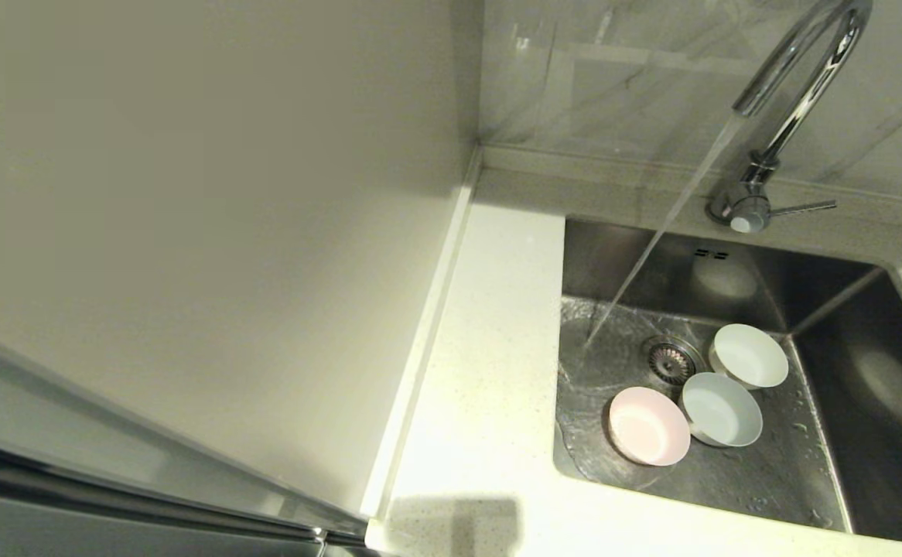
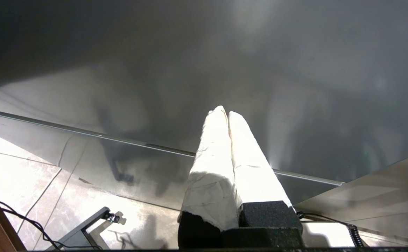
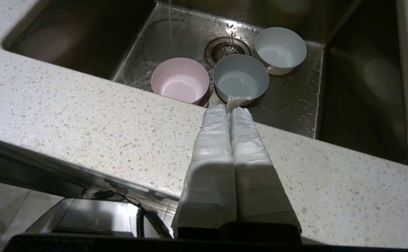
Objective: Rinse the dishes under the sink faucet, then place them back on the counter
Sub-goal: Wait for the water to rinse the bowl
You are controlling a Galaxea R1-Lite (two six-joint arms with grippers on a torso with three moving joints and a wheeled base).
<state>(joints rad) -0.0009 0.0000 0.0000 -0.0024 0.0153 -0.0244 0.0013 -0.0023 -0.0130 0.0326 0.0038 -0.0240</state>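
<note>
Both end effectors (image 2: 225, 113) (image 3: 229, 109) closed, empty.

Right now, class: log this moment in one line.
faucet: running | bowls: pink, blue-grey, white in sink | right tool: shut, empty

A kitchen is being shown. A brushed stainless steel sink (image 1: 830, 433) is being seen set into a speckled off-white counter (image 1: 482, 387), with a round drain strainer (image 1: 670, 360) in its floor. Water is being run from a tall chrome gooseneck faucet (image 1: 795, 93) mounted behind the basin, against a marbled wall panel (image 1: 637, 70). Three small bowls, pink (image 1: 649, 425), blue-grey (image 1: 722, 409) and white (image 1: 750, 355), are being kept in the basin beside the drain.
</note>
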